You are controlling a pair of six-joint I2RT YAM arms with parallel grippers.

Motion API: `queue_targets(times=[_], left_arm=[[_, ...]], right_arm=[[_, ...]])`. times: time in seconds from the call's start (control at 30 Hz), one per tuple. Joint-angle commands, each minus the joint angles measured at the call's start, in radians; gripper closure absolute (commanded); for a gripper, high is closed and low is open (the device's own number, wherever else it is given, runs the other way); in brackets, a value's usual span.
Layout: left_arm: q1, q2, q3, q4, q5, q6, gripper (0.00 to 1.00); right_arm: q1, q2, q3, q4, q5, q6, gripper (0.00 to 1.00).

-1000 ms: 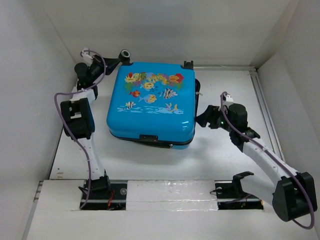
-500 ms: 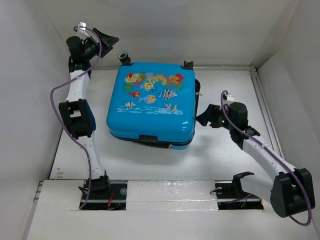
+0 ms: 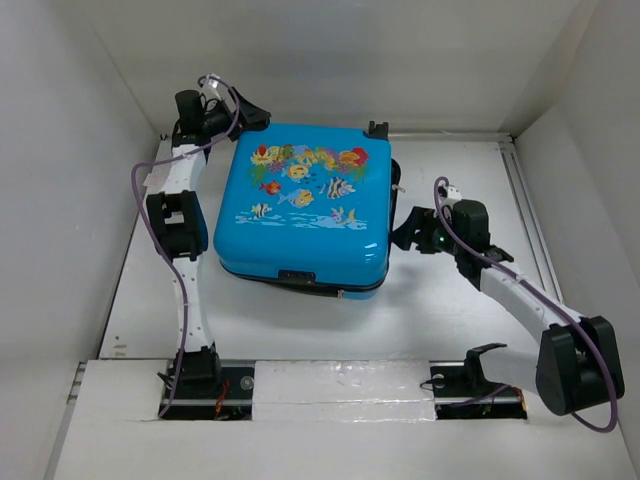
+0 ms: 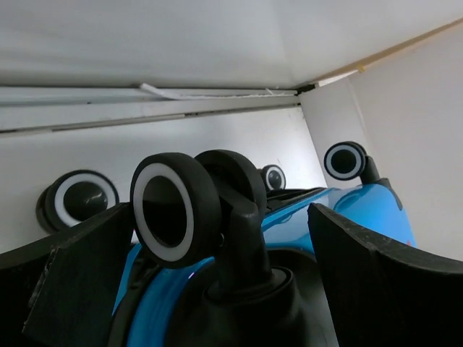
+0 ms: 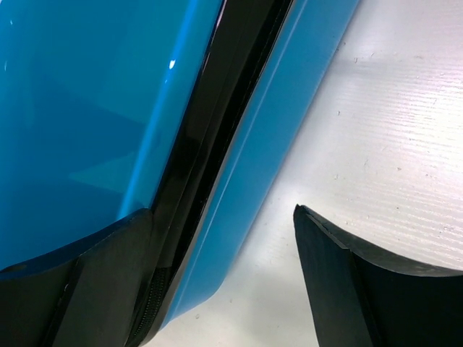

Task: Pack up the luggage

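Blue luggage (image 3: 305, 205) sits with left fingers (image 4: 376, 275) apart around a wheel (image 4: 173, 210), right fingers (image 5: 369, 289) apart at its side

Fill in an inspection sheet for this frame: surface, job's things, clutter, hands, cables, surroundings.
Surface: white table, with a glossy strip along its near edge.
Job's things: blue luggage, closed, lying flat, fish print up, towards the back.
Clutter: nothing seen.
Hands: left hand open at the case's far left corner, fingers either side of a caster wheel, not gripping it. Right hand open at the case's right side, by the black seam.
Cables: a purple cable loops along each arm.
Surroundings: white walls on three sides.
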Motion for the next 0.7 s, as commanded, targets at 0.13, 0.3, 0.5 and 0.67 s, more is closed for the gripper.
queue_targets(times=[0.13,0.3,0.5,0.67], left_arm=[[-0.038,-0.021,-0.057,0.383,0.068,-0.21,0.0],[-0.077,0.029,0.002,0.483,0.068,-0.282,0.04],[-0.104,0.029,-0.046,0.736,0.064,-0.442,0.34],[-0.104,-0.018,-0.127,0.966,0.082,-0.569,0.86]], right_arm=[[0.015,0.042,0.025,0.073,-0.026,-0.024,0.16],[0.015,0.062,0.025,0.093,-0.047,-0.024,0.16],[0.015,0.085,0.016,0.093,-0.056,-0.024,0.16],[0.015,0.106,0.016,0.115,-0.056,-0.024,0.16]])
